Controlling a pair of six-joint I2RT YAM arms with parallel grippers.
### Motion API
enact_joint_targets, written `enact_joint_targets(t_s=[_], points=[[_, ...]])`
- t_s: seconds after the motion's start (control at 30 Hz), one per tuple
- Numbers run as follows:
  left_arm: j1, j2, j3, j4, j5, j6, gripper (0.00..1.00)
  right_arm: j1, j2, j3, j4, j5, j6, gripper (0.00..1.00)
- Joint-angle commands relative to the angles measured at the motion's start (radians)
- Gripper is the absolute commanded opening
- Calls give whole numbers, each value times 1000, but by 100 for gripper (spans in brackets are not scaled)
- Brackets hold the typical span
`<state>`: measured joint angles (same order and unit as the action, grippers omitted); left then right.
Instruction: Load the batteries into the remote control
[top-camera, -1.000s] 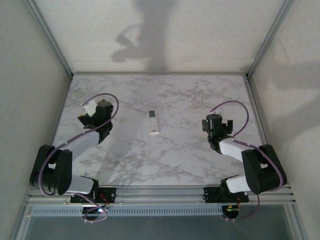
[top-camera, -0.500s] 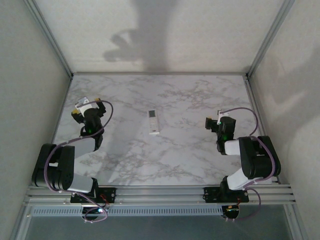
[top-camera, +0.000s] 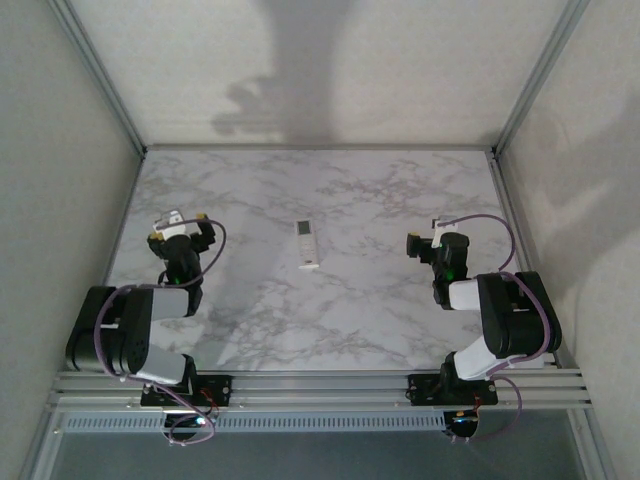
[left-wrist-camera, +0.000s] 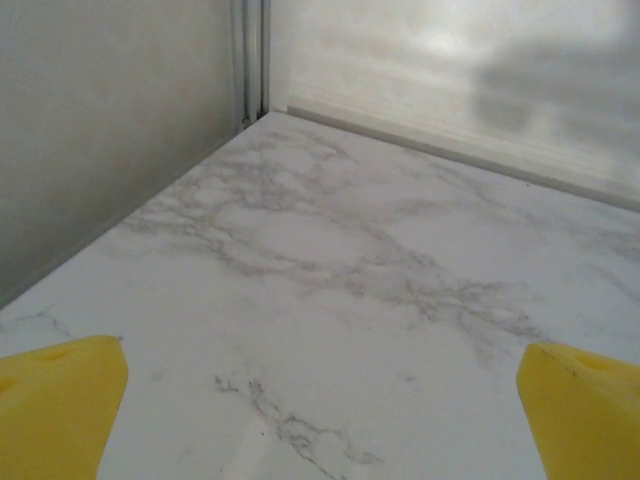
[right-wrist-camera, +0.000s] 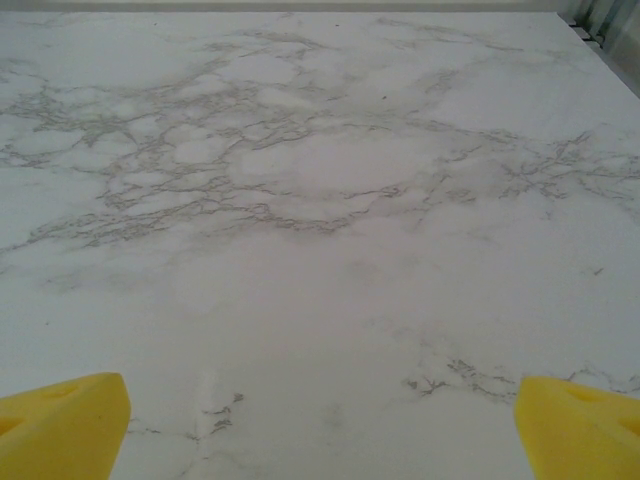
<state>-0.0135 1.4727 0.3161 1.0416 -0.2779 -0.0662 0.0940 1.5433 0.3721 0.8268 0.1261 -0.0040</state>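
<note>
Left hand wide open, empty | right hand likewise | remote control between them, well apart

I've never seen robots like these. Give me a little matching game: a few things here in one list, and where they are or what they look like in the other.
Things:
1. remote control
2. left pincer
3. right pincer
4. table

Descriptions:
A. grey-veined marble pattern
B. open, over the right side
C. white, lying in the middle
D. open, over the left side

Pairs: 1-C, 2-D, 3-B, 4-A
</note>
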Motion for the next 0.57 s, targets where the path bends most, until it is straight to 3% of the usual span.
enact_joint_targets(t_s=[0.0, 0.07, 0.13, 0.27, 0.53], points=[[11, 24, -48, 145, 51, -3, 100, -7, 3, 13, 30, -16, 10, 99], [24, 30, -77, 200, 83, -5, 99, -8, 3, 13, 29, -17, 10, 99], [17, 77, -133, 359, 80, 14, 100, -10, 3, 13, 26, -21, 12, 99], [27, 59, -113, 282, 55, -19, 100, -12, 3, 14, 25, -24, 11, 99], [27, 63, -115, 292, 56, -18, 100, -19, 3, 18, 19, -42, 15, 99]])
